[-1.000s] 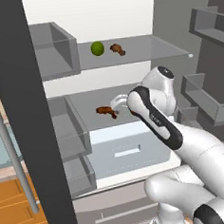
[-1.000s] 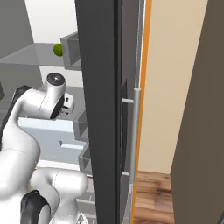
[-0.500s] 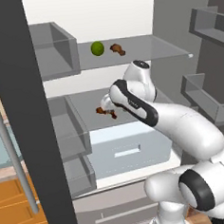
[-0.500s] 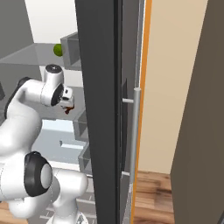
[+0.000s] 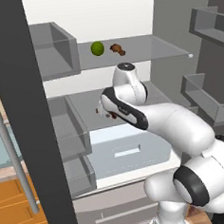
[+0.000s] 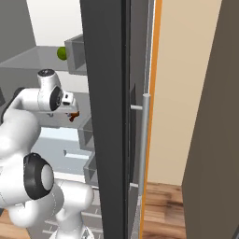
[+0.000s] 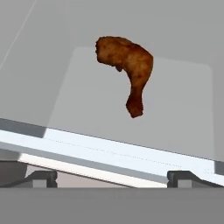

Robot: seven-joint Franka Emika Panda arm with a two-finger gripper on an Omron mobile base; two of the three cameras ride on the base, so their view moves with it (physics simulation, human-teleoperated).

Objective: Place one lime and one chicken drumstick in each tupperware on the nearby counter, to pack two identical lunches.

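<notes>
From the left base camera I have the arm folded up into the open fridge, its glossy white shell and dark joint bands curling toward the middle shelf (image 5: 84, 99), a smooth grey slab. One chicken drumstick (image 5: 112, 115) sits on that shelf, mostly hidden behind the wrist there; in the hand camera the same drumstick (image 7: 127, 67) is plain: a bumpy, reddish-brown club with a fat rounded end at upper left, tapering and bending down to a thin stub, lying flat on the pale matte surface beyond the shelf's bright front lip. My gripper (image 7: 113, 177) points at it from short of that lip, its two small dark finger tips (image 7: 40, 176) set wide apart with nothing between them, well clear of the meat. On the top shelf (image 5: 142, 47), a translucent glassy sheet, a round green lime (image 5: 97, 48) rests just beside a second drumstick (image 5: 118, 49), close but apart, as far as I can tell. From the right base camera the dark fridge door (image 6: 105, 140) with its brushed metal bar handle (image 6: 143, 140) hides much; the lime (image 6: 61, 52) peeks past a boxy grey door bin.
</notes>
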